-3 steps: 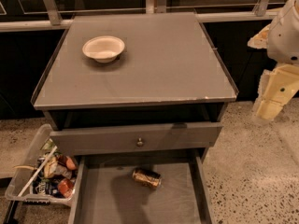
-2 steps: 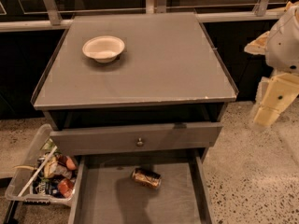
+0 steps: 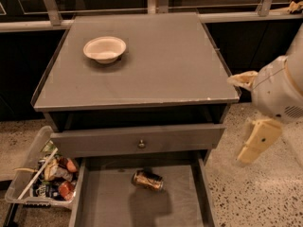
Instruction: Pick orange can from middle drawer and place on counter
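The orange can point(image 3: 147, 180) lies on its side on the grey floor of the open middle drawer point(image 3: 111, 205), near the drawer's back, just below the shut drawer front with a round knob point(image 3: 141, 144). The counter point(image 3: 156, 65) is the flat grey cabinet top above. My gripper point(image 3: 236, 121) hangs in the air to the right of the cabinet, by the counter's front right corner, well above and to the right of the can. It is open and empty, with one cream finger point(image 3: 244, 79) at counter level and the other point(image 3: 258, 141) lower down.
A white bowl point(image 3: 104, 48) stands at the counter's back left. A clear plastic bin point(image 3: 40, 176) of packets sits on the speckled floor left of the drawer. A dark wall with a rail point(image 3: 156, 18) runs behind the cabinet.
My arm and gripper have moved left and slightly down, closer to the cabinet's right side. The can, bowl and drawers have not moved.
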{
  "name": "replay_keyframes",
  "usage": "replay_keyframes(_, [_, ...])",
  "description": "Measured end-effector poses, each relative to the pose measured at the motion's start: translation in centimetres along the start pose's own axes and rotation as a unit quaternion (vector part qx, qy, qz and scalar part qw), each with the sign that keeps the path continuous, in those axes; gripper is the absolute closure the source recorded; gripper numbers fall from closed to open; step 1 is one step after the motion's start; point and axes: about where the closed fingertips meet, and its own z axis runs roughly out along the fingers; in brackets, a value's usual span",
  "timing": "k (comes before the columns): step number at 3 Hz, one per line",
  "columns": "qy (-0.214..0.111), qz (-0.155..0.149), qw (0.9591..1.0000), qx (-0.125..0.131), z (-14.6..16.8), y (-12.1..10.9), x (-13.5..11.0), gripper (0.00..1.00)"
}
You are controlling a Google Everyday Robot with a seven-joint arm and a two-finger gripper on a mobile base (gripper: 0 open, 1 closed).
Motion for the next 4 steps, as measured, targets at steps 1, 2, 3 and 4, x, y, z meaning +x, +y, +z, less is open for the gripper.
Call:
replay_keyframes(1, [-0.040,-0.004,0.9992,0.001,2.6,2.2,0.8,0.00])
replay_keyframes(2, [-0.065,0.006,0.9979,-0.004,5.4,4.0,2.4,0.00])
replay_keyframes(3, [-0.065,0.006,0.9979,-0.004,5.4,4.0,2.4,0.00])
replay_keyframes(4, [-0.068,0.021,0.9973,-0.015,8.0,4.2,3.3,0.00])
